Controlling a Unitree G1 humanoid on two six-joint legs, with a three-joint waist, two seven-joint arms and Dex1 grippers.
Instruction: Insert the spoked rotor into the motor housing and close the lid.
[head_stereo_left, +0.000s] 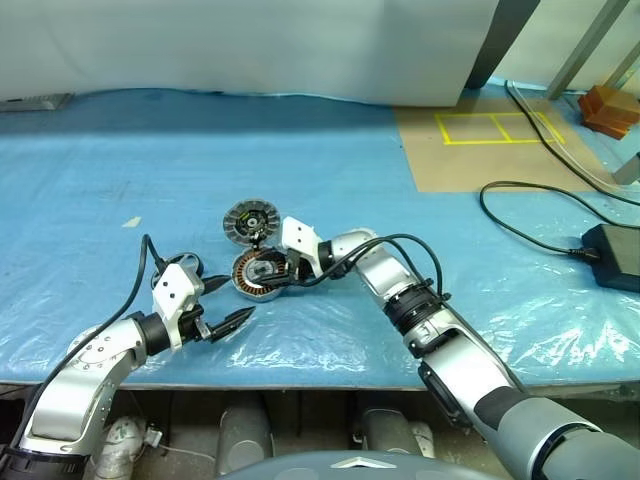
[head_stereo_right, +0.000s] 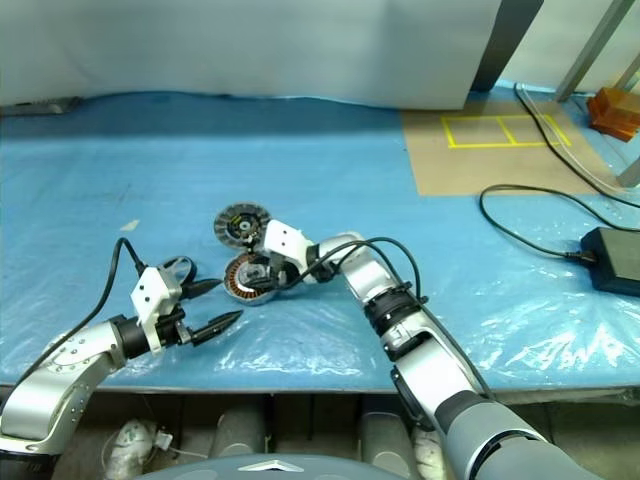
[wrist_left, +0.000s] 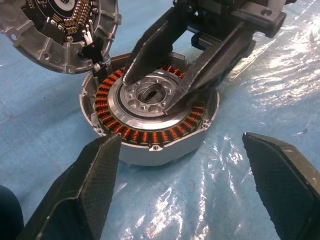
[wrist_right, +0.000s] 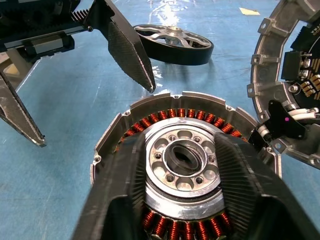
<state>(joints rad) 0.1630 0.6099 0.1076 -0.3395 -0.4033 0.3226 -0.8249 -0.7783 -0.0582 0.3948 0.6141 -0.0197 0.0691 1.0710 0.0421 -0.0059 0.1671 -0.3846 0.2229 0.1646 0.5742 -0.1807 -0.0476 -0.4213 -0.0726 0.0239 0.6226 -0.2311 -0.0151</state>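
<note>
From the head camera, the motor housing (head_stereo_left: 262, 275) lies near the table's (head_stereo_left: 330, 180) front edge, the right gripper (head_stereo_left: 268, 268) over it. The housing's lid lies just behind.

In the left wrist view, the left gripper's (wrist_left: 182, 187) fingers (wrist_left: 82, 187) spread wide, empty, just short of the motor housing.

In the right wrist view, the right fingers (wrist_right: 239, 187) are parted, straddling the silver hub. A black spoked wheel (wrist_right: 172, 44) lies beyond.

A robotics lab or workshop. A blue plastic sheet (head_stereo_left: 300, 150) covers the bench, yellow tape marks (head_stereo_left: 497, 127) sit on brown board, and a black cable (head_stereo_left: 530, 215) runs to a power brick (head_stereo_left: 613, 255).
</note>
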